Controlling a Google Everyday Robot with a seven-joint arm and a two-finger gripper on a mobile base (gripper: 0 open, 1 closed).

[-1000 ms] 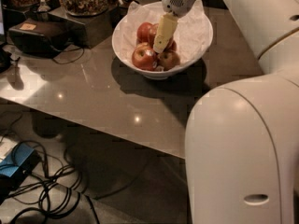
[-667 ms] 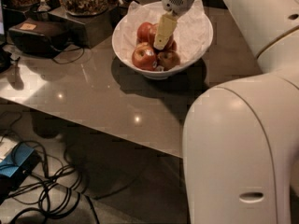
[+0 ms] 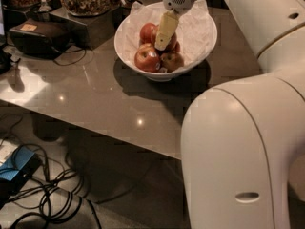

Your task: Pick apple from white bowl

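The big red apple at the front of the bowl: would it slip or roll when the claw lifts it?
The big red apple looks round and glossy, so it may slip or turn. It rests against the other apples on crinkled paper in the white bowl, so neighbours could roll once it leaves. The claw hangs in the bowl, just behind it.

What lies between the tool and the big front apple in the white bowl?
Nothing visible. In the camera view, the tool hangs inside the white bowl, its lower end right at the upper edge of the apple.
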